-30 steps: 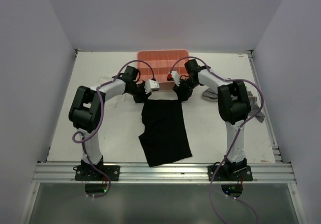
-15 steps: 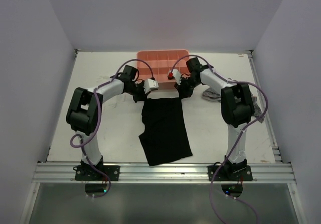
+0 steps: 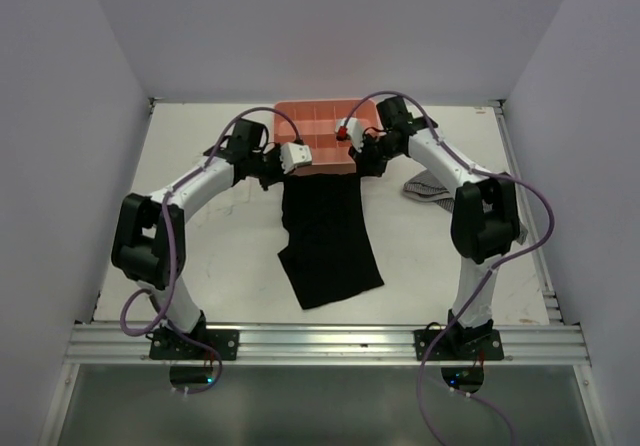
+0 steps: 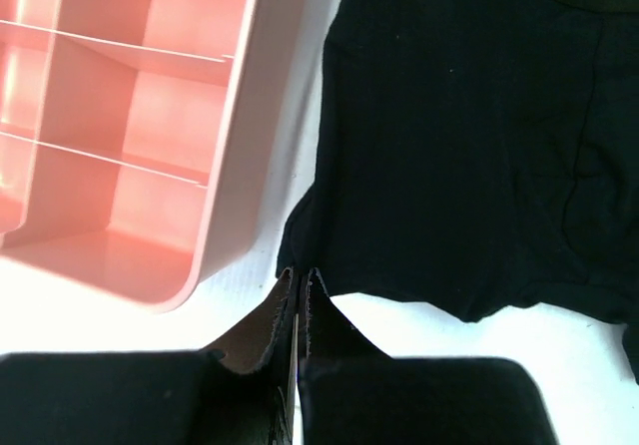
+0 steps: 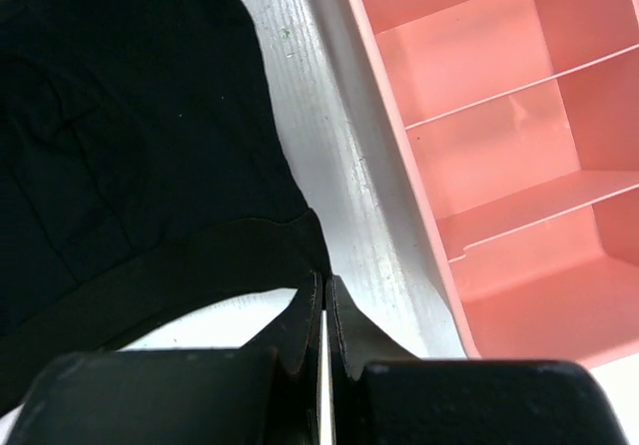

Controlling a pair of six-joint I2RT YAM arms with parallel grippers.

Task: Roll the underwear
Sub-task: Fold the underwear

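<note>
Two far corners of the underwear [image 3: 328, 241] are pinched: one by the left gripper [image 4: 300, 277], one by the right gripper [image 5: 323, 283]. The rest slopes down from the grippers, with only the near part still on the table [image 3: 220, 256].

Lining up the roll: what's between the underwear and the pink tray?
Only a bare strip of white table separates the underwear from the pink tray; both wrist views show it.

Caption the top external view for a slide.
The left gripper and right gripper each pinch a far corner of the underwear by the pink tray.
</note>
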